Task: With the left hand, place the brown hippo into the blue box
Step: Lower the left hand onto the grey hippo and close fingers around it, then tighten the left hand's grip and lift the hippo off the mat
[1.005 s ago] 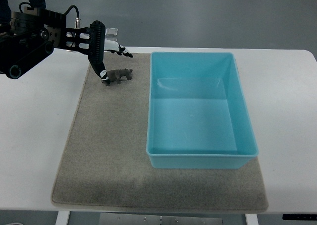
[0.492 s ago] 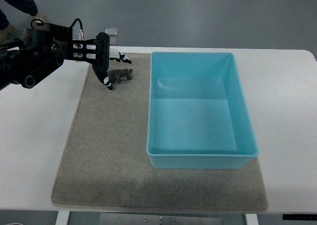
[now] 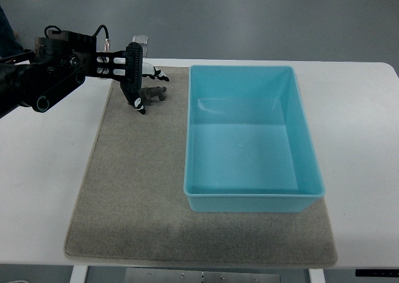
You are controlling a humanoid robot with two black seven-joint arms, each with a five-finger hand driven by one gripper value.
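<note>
Grey mat (image 3: 137,196): covers white table (image 3: 43,189), nearest the camera. Blue box (image 3: 252,199): on the mat's right side, empty. Brown hippo (image 3: 153,94): far-left mat corner, loose between the left hand's (image 3: 138,86) open fingers. Risk: a small toy in a shallow fingertip grip may slip or twist free during the carry and fall short of the box.

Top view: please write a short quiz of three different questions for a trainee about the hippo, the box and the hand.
1. True or false: the brown hippo lies inside the blue box.
2. Which surface is under the hippo? A) bare white table B) grey mat C) the box floor
3. Fill in: the left hand comes from the picture's ___ edge.

Key: 1. False; it is outside, left of the box. 2. B, the grey mat. 3. left.
</note>
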